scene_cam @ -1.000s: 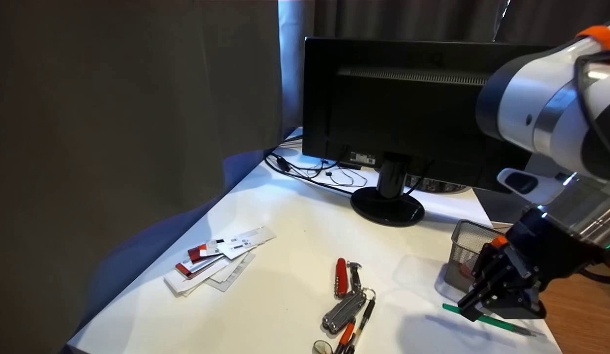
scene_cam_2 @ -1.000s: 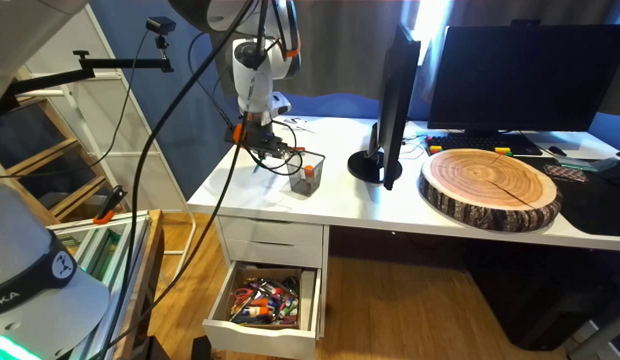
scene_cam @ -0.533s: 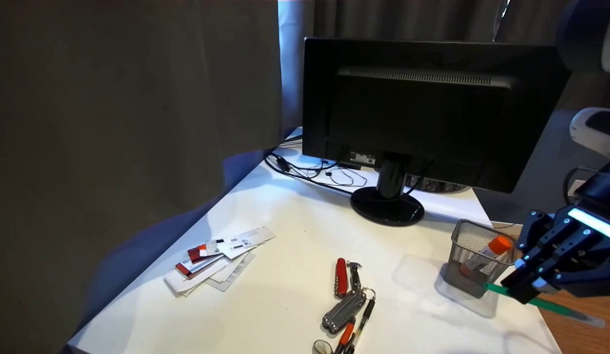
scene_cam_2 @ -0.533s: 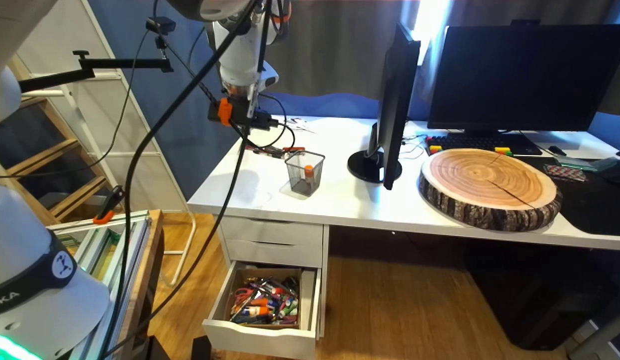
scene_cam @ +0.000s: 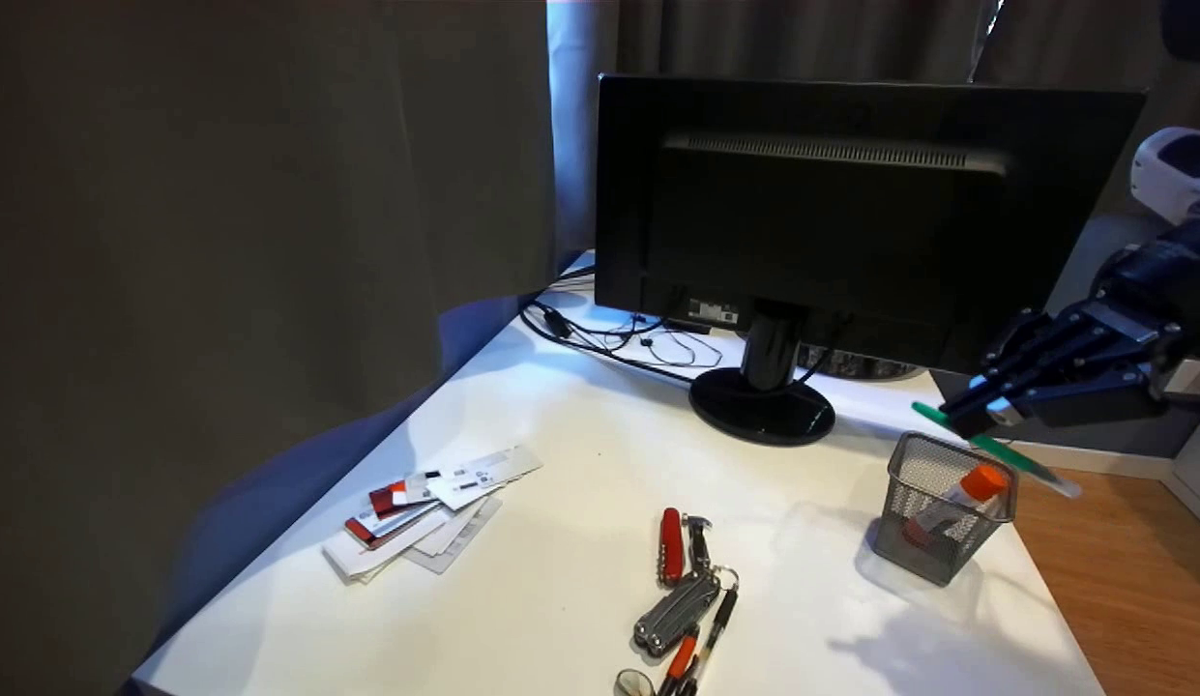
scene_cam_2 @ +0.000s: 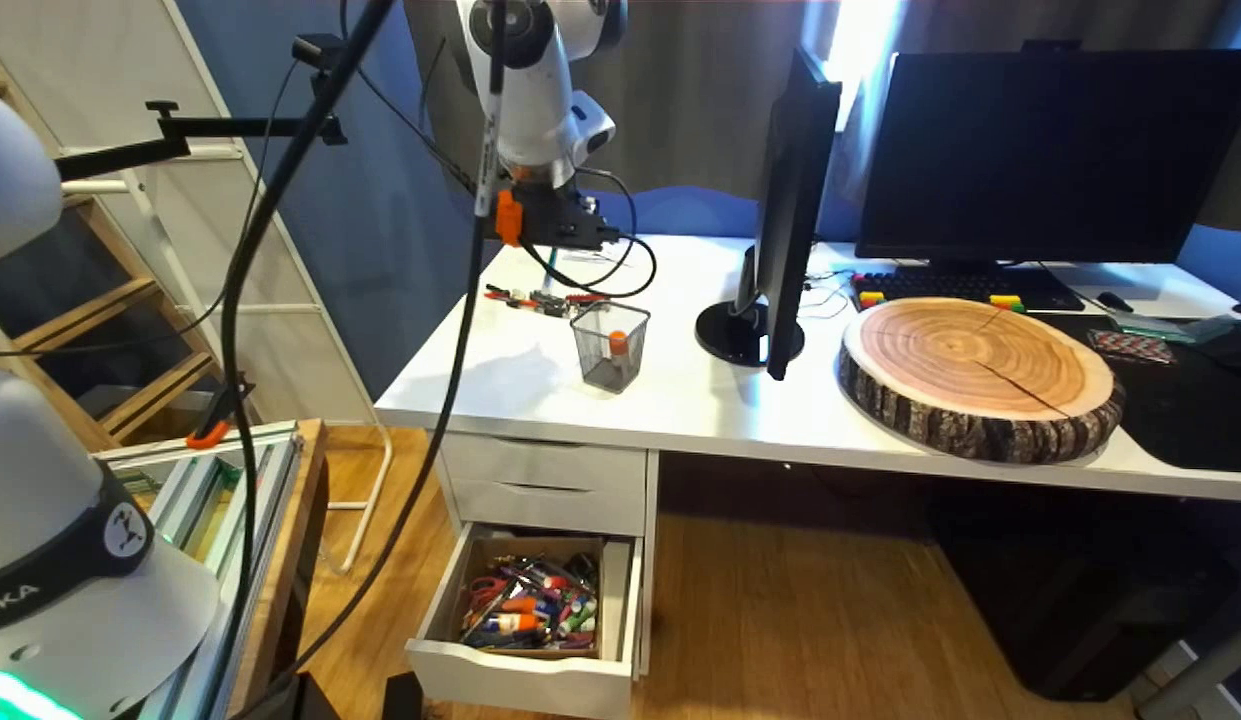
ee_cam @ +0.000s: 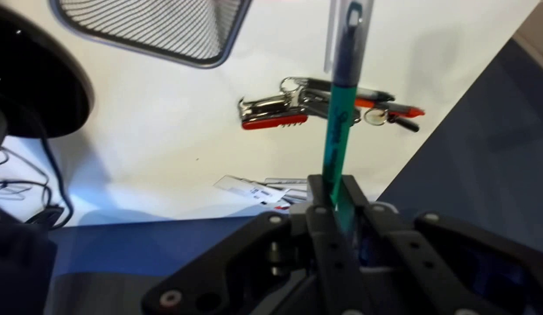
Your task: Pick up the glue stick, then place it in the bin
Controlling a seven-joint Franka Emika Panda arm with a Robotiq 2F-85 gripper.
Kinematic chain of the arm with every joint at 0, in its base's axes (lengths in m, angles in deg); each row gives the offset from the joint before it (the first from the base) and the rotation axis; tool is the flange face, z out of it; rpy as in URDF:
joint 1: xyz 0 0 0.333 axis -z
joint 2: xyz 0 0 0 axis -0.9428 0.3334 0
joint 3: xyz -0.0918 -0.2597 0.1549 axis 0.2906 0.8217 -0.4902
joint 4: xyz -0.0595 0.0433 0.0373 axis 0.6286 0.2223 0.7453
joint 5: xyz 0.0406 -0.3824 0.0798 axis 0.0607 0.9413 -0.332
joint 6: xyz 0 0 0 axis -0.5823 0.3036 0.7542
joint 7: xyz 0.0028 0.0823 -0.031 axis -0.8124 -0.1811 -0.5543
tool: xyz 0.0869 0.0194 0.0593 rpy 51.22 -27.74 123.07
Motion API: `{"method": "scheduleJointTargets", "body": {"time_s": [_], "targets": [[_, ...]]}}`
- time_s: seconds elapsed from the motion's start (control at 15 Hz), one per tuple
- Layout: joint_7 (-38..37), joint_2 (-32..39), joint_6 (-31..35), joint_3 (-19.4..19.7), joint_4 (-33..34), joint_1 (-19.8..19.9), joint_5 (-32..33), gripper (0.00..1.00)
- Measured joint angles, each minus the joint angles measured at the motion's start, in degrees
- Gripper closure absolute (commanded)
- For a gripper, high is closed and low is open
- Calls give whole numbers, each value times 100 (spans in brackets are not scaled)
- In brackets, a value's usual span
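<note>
My gripper [scene_cam: 967,423] is shut on a slim green pen [scene_cam: 1007,453] with a clear cap. In that exterior view the pen appears just above the bin's [scene_cam: 895,498] upper rim, tilted. In the wrist view the fingertips [ee_cam: 316,187] pinch the pen [ee_cam: 339,127] near one end, and its capped end points to the top. The grey mesh bin [ee_cam: 166,30] shows at the top left there and stands upright on the desk in an exterior view [scene_cam_2: 592,365]. An orange-capped tube, which looks like a glue stick [scene_cam: 959,497], leans inside the bin.
A multitool [scene_cam: 677,614], a red pocket knife [scene_cam: 671,546] and pens lie mid-desk. White cards [scene_cam: 435,532] lie farther off. A black monitor [scene_cam: 851,232] stands behind the bin. An open drawer [scene_cam_2: 525,680] of stationery is below the desk. Cables [scene_cam_2: 430,430] hang near the arm.
The gripper has risen from the desktop with the green pen held. In the last half second it has moved higher, and the pen now appears at rim height above the bin. The bin has not moved.
</note>
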Motion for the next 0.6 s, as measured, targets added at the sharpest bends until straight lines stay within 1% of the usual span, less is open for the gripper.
{"method": "scheduleJointTargets", "body": {"time_s": [0.13,0.33,0.53,0.6], "targets": [[-135,-269,-509,122,-35,219,210,96],[-245,-718,-1256,419,-45,437,245,96],[-260,-1052,-1872,850,-32,440,1,96],[-430,-1178,-2192,1069,-53,369,10,96]]}}
